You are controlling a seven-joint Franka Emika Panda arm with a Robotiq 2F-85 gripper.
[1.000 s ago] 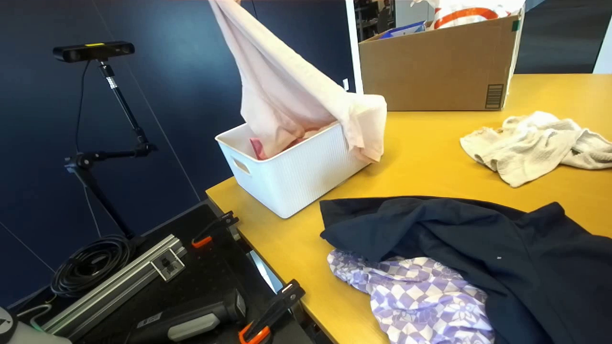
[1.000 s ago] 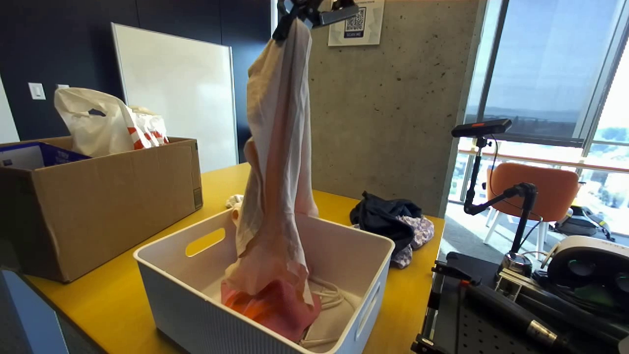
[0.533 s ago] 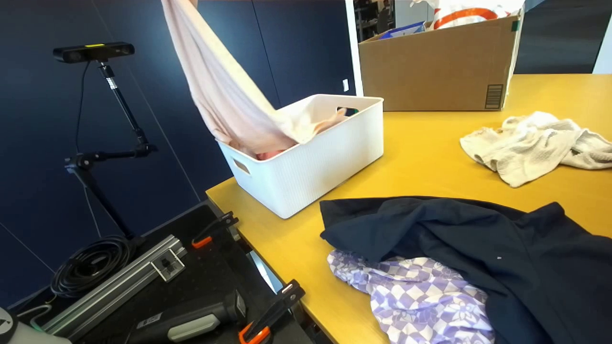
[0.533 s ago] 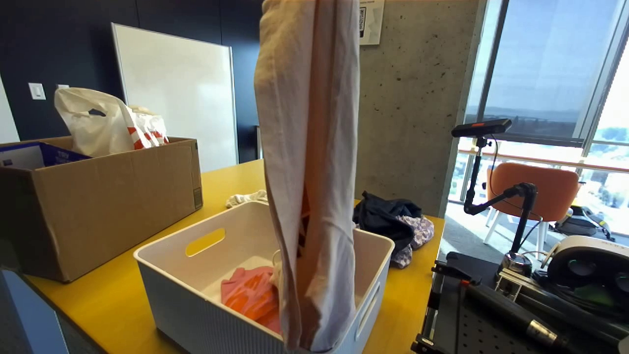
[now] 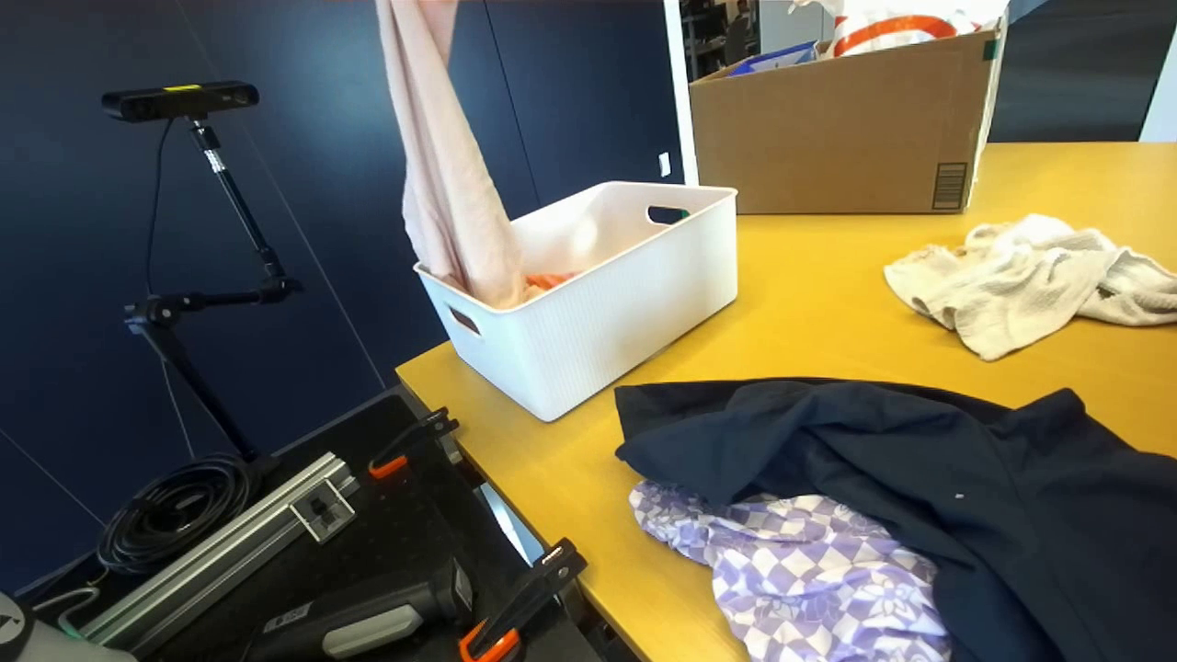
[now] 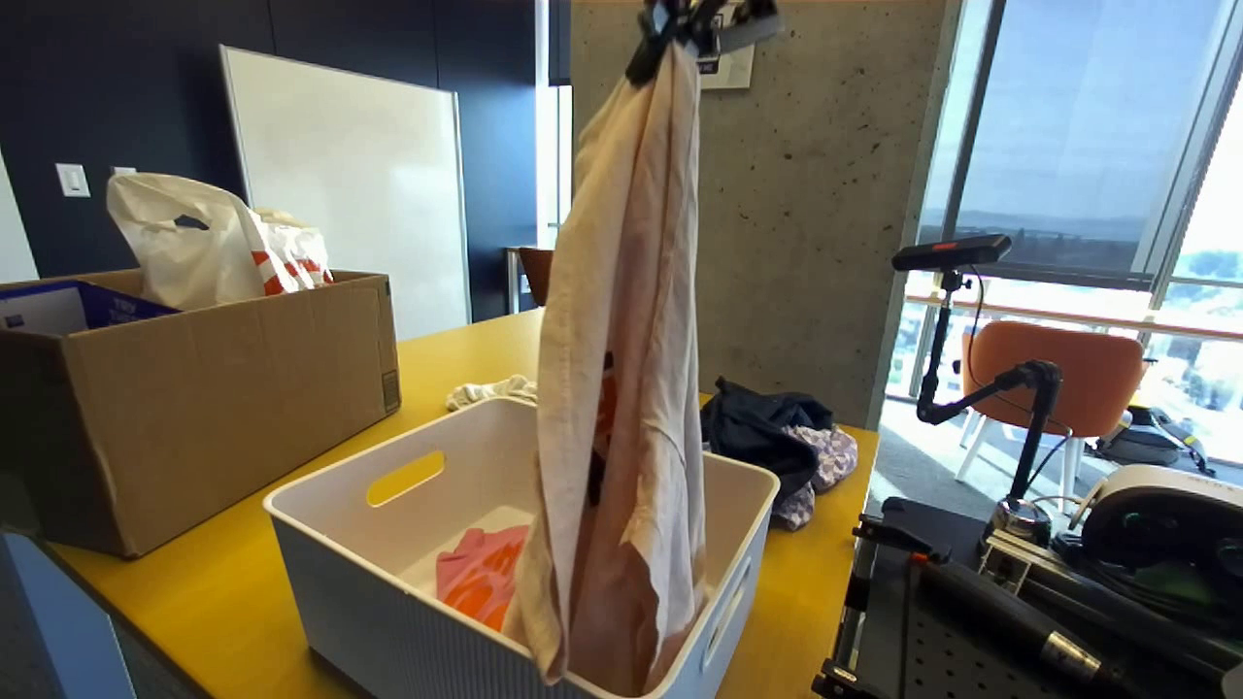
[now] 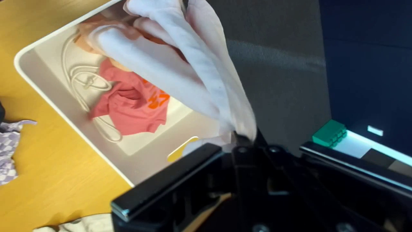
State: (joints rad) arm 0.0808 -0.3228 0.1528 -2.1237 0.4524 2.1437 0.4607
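A long pale pink cloth (image 6: 621,320) hangs in folds from my gripper (image 6: 670,49), whose jaws are pinched together on its top end. In the wrist view the cloth (image 7: 206,74) runs from the closed fingertips of the gripper (image 7: 253,140) towards the bin. Its lower end hangs at one side of the white bin (image 5: 634,276), partly within it; whether it rests on the bottom is hidden. A pink-red garment with orange lettering (image 7: 128,103) lies in the bin, beside a looped white cord (image 7: 88,83). The gripper is above the frame in an exterior view where the cloth (image 5: 451,193) enters from the top.
The bin stands on a yellow table (image 5: 809,313). A navy garment (image 5: 855,460) and a purple checked cloth (image 5: 818,570) lie nearby, with a cream cloth (image 5: 1030,276) farther off. A cardboard box (image 6: 233,398) stands behind. A black camera stand (image 6: 1039,417) rises from the side cart.
The cloth's trailing end has come off the bin's long side rim and now hangs more bunched. My gripper has risen, come down again and shifted, baring the pink-red garment. The bin has not moved.
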